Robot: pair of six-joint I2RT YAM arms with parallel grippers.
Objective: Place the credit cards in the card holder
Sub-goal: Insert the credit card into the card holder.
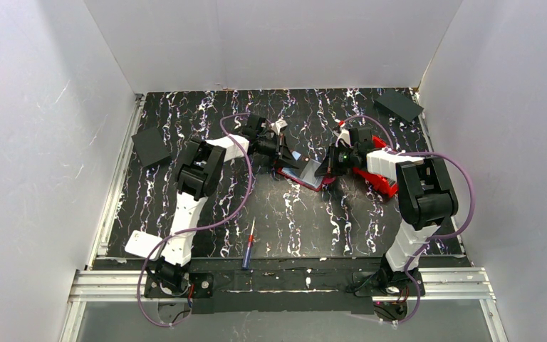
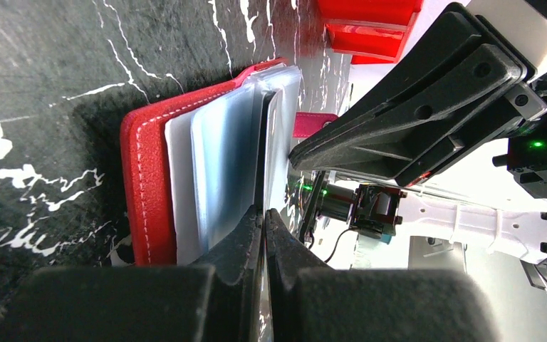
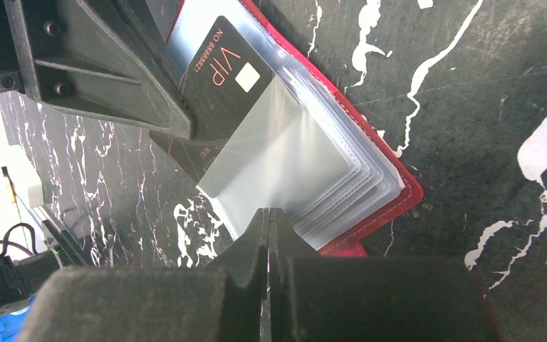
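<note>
Left gripper (image 2: 263,212) pinches a black card (image 3: 217,71) partly inside the card holder (image 2: 146,185). Right gripper (image 3: 268,214), closed, seems to hold its clear pocket (image 3: 285,157).

**Camera positions: three views, referenced to the card holder**

- Top external: fixed and high, above the near edge of the table (image 1: 292,228). It looks down and forward. It is far from the card holder (image 1: 303,174), which sits mid-frame.
- Left wrist: close in at the card holder's left side. It faces low across the holder to the right gripper (image 2: 298,153) beyond.
- Right wrist: close in at the card holder's right side. It faces steeply down, with the left gripper (image 3: 184,130) at upper left.
- Shared: all three views show the card holder. Each wrist view also shows the opposite gripper.
</note>
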